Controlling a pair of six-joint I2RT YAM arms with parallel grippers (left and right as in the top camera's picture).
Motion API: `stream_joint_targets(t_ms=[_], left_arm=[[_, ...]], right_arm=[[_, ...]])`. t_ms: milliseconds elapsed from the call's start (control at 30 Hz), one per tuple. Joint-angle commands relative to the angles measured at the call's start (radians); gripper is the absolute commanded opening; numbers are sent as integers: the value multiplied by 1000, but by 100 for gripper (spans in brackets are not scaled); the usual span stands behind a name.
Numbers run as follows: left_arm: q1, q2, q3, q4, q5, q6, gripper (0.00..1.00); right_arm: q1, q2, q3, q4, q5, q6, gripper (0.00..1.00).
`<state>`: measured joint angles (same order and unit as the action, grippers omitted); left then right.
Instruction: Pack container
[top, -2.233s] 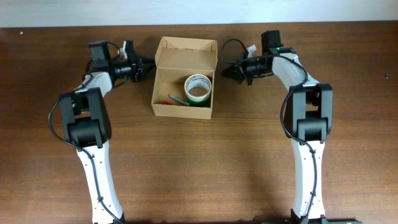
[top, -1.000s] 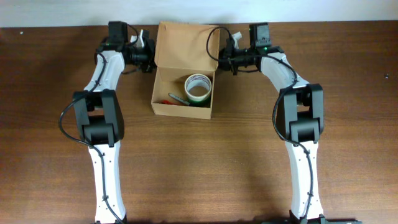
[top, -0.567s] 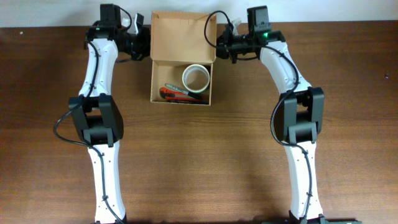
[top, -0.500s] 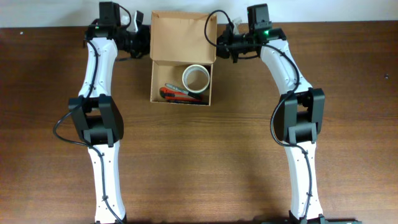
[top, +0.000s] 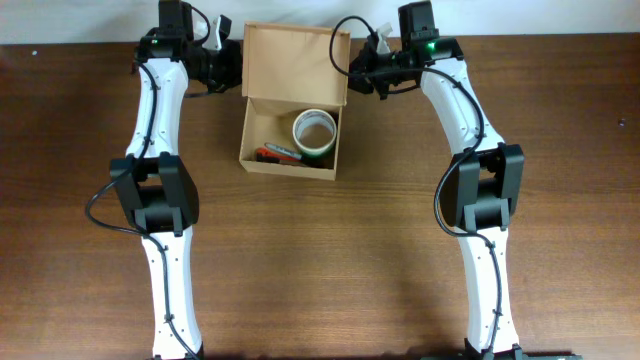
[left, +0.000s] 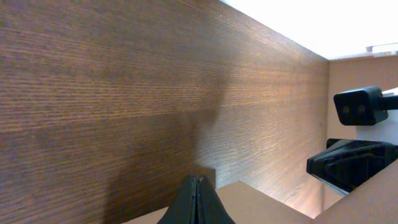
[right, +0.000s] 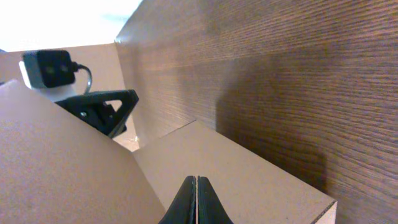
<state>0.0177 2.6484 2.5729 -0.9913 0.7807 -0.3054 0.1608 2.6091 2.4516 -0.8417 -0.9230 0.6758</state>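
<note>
Left claw (top: 232, 72) and right claw (top: 352, 75), fingers together and empty, flank the open flap (top: 295, 60) of the container (top: 288, 168), far-middle on the worktop (top: 330, 260). Closing seems in hand; next, both should fold the flap nearward evenly.

Overhead light: bright and even from above; my arms lay only thin, soft shadows on the table (top: 320, 260).
Shade in the container (top: 295, 60): flap evenly lit, inside slightly darker.
Left wrist glare: top right corner blown white; a dark shadow sits on the wood ahead of my left gripper (left: 197, 190).
Right wrist glare: top left washed out; the cardboard's shadow darkens the wood beside it.
Focus: my right gripper (right: 196, 190) looks soft up close.
</note>
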Motion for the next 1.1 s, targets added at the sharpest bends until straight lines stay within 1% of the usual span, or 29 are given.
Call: stream_joint_targets(t_ms=[0,267,400,500,633,700,867,1067], left_arm=[[-14,15,18,1,8,47,2],[-15,15,57,13,34,62,2],[-17,14,106,3,34,64,2],[-20,14,138,-24,34,69,2],[-29,14,155,-70,28,78,2],[-31,14,156,-104,20,103,2],[-42,8,158,-190,-8,174,1],[-48,-31,159,-226,-93,217,2]], right_arm=[[14,-2,27,-1,-10,-45,4],[16,-5,71,-5,-30,-74,4],[20,-5,134,-71,-20,-120,4],[29,-5,182,-148,23,-146,4],[36,-5,207,-211,45,-174,4],[42,-5,207,-237,46,-193,4],[72,-7,207,-332,117,-258,4],[100,-11,209,-380,150,-297,4]])
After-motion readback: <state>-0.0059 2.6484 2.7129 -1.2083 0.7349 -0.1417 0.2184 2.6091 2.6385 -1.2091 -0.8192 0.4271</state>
